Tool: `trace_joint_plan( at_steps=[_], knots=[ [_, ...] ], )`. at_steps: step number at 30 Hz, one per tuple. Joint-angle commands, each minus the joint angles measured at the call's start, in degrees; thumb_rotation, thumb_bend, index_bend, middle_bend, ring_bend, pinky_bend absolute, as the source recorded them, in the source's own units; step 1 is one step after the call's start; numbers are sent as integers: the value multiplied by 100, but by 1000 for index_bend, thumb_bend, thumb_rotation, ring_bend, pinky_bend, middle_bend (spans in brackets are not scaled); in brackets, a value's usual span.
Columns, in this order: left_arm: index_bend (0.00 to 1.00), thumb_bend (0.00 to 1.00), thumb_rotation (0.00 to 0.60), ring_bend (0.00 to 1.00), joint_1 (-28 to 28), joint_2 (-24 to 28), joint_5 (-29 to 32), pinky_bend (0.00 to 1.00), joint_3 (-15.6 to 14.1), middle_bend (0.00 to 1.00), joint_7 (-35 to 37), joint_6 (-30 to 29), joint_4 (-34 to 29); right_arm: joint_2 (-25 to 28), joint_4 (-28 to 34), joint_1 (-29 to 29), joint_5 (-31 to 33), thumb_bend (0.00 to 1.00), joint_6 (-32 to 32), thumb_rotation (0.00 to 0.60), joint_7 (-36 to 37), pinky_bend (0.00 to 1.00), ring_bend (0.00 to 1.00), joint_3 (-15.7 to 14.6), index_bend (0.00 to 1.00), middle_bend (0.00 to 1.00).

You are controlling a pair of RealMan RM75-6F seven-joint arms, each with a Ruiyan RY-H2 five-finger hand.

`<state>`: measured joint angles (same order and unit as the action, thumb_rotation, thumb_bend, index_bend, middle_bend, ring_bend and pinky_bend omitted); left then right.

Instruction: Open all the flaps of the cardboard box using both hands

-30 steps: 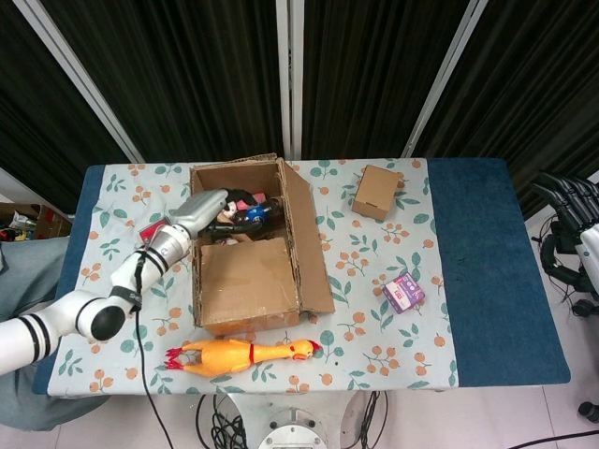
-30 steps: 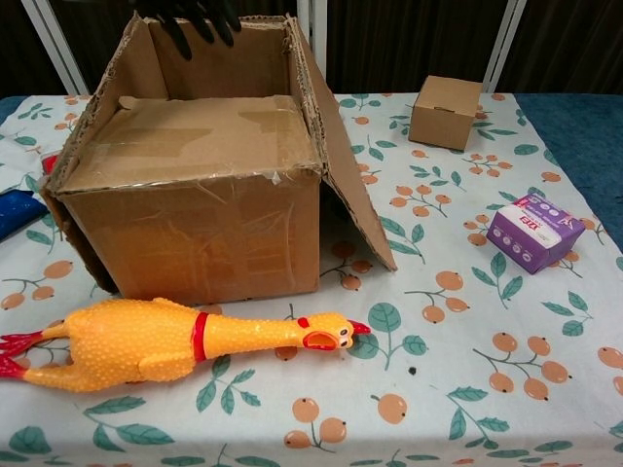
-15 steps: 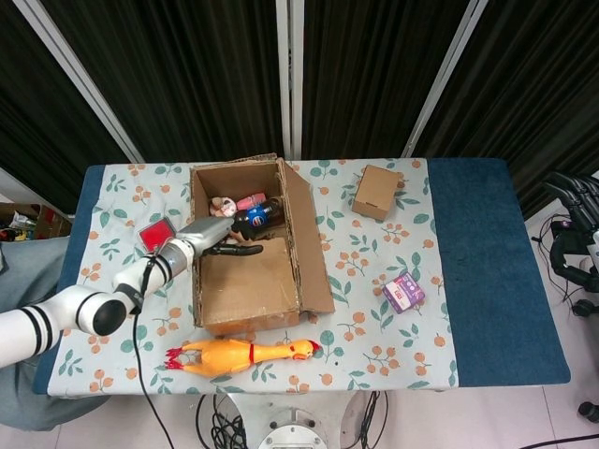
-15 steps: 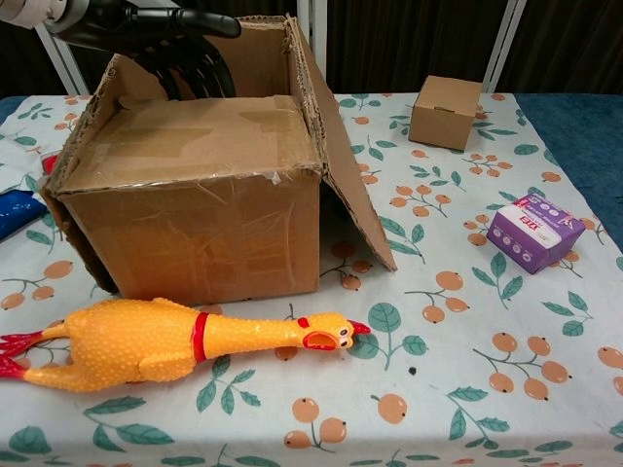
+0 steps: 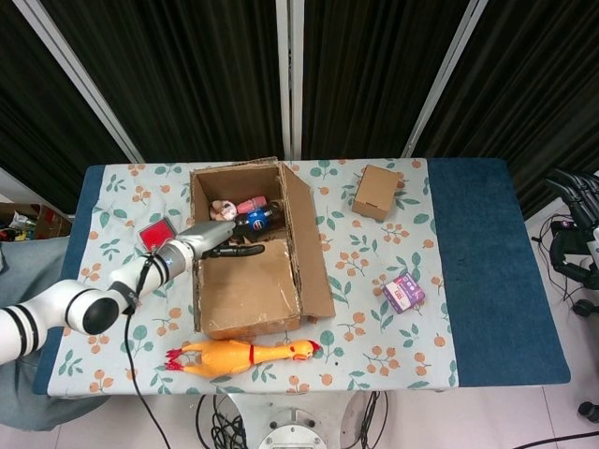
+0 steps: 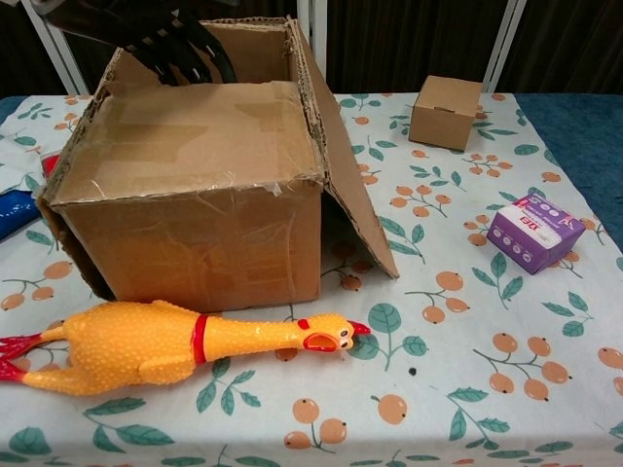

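Head view frames show the cardboard box standing on the desk, left of its middle, on a floral cloth. The near flap is seen folded flat over the front half of the box, while the right flap is turned outward and slopes down toward the desk, and the far flap stands upright. Small items, among them a dark bottle and a pink object, can be seen in the uncovered rear half. The left hand is reached in from the left over the box wall, its dark fingers spread and extended at the rear edge of the near flap; nothing is held, and contact with the flap cannot be confirmed. The right hand is visible only partly at the right edge of the head view, well apart from the desk, and whether its fingers are wide or closed cannot be told. A yellow rubber chicken is laid just in front of the box, and a small closed carton and a purple packet are placed to the right.
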<state>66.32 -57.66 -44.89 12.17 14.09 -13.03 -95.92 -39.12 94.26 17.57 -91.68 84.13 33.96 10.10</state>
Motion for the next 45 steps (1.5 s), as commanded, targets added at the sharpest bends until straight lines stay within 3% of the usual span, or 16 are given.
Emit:
trace_joint_plan(
  at_steps=[1, 9, 17, 23, 27, 29, 32, 35, 38, 41, 45],
  knots=[
    [276, 0, 44, 210, -123, 166, -61, 281, 274, 470, 246, 38, -152, 7, 3, 3, 2, 686, -1, 600, 3, 0, 0, 8, 0, 0],
    [211, 0, 43, 259, -585, 755, -284, 334, 1170, 505, 850, 461, -690, 7, 40, 30, -11, 683, -13, 600, 2, 0, 0, 35, 0, 0],
    [126, 0, 45, 317, -1773, 1363, -475, 358, 2511, 535, 1448, 1017, -1708, -35, 23, 69, -39, 681, -42, 600, 8, 0, 0, 48, 0, 0],
    [106, 0, 48, 317, -2820, 1369, 50, 355, 3860, 534, 1539, 2444, -2003, -49, 73, 110, -94, 682, -80, 600, -48, 0, 0, 47, 0, 0],
    [90, 0, 163, 317, -3339, 1061, 1049, 364, 4648, 523, 953, 4417, -1477, -78, 136, 126, -148, 681, -83, 600, -139, 0, 0, 34, 0, 0],
    [80, 0, 192, 309, -3447, 962, 1137, 358, 4744, 501, 505, 4731, -1251, -80, 164, 126, -153, 681, -81, 600, -168, 0, 0, 32, 0, 0],
    [81, 0, 188, 277, -3578, 901, 1257, 330, 4767, 450, 176, 4707, -1129, -70, 201, 121, -164, 680, -75, 600, -208, 0, 0, 26, 0, 0],
    [82, 0, 184, 251, -3697, 907, 1202, 310, 4799, 393, -84, 4295, -1120, -57, 229, 108, -170, 680, -67, 600, -226, 0, 0, 17, 0, 0],
    [83, 0, 179, 204, -3933, 971, 685, 287, 4766, 253, -559, 3195, -1394, -45, 249, 88, -181, 681, -46, 600, -238, 0, 0, 5, 0, 0],
    [83, 0, 174, 160, -4296, 1004, -121, 269, 4542, 159, -1139, 1591, -1798, -50, 268, 46, -247, 681, 29, 600, -306, 0, 0, -21, 0, 0],
    [83, 1, 166, 137, -4960, 968, -1435, 253, 3854, 145, -2164, -754, -2193, -124, 249, -163, -255, 681, 254, 600, -773, 0, 0, -105, 0, 0]
  ],
)
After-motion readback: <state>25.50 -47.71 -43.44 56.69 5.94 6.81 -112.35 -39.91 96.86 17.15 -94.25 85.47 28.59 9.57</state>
